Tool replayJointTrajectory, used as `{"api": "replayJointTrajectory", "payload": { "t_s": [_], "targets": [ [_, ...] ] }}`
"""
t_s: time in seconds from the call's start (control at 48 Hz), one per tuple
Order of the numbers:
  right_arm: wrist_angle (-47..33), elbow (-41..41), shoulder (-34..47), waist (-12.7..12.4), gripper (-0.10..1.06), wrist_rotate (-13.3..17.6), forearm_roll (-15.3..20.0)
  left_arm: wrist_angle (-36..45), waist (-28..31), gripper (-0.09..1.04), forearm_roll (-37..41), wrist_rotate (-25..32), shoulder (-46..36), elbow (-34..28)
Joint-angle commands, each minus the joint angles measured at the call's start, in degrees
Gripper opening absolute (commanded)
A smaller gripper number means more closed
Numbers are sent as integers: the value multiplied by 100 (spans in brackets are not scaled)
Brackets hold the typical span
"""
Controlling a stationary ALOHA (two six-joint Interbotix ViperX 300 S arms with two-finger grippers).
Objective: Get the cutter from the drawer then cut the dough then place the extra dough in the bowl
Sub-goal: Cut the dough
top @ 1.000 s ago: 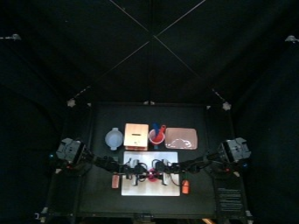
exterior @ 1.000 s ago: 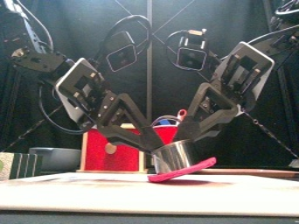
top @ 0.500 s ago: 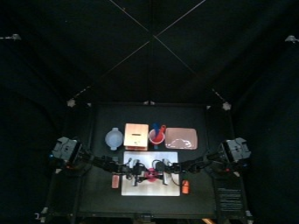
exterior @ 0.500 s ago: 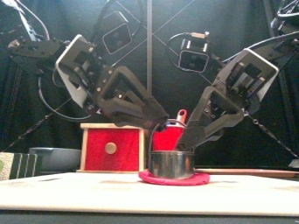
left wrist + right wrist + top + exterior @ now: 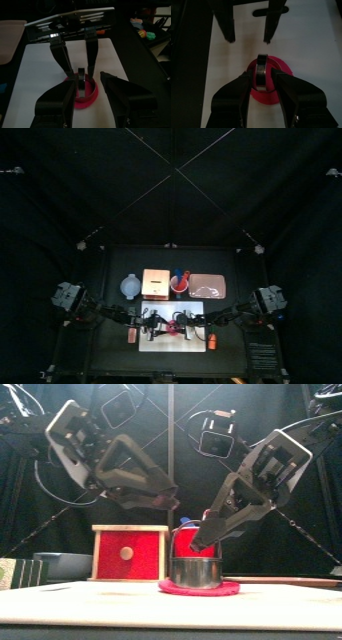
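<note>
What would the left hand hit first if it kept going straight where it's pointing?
Probably the right hand, its open fingers at the metal cutter standing on the pink dough; depth is hard to judge.

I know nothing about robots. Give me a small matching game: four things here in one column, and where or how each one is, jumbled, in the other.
Things:
1. cutter
2. dough
3. bowl
4. left gripper

States:
A. open, up above the board
B. flat on the white cutting board
C. standing on the dough
D. on the table, left of the wooden box

Pairs: 1-C, 2-B, 3-D, 4-A.
</note>
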Motion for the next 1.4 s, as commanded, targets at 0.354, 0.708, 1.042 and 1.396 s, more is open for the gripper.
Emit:
{"api": "replayJointTrajectory", "payload": {
  "t_s": [0.354, 0.708, 1.042, 1.396],
  "targets": [
    [316, -237, -334, -26, 74, 9, -9, -290, 26, 58, -404, 114, 650, -185],
    [1116, -624, -369, -114, 74, -26, -18, -290, 255, 57, -422, 114, 984, -246],
    [1951, -1046, -369, -281, 74, 9, -281, -325, 352, 57, -483, 114, 1099, -264],
    [2232, -1195, -299, -316, 71, 26, -229, -325, 352, 45, -492, 79, 1274, -308]
  ]
}}
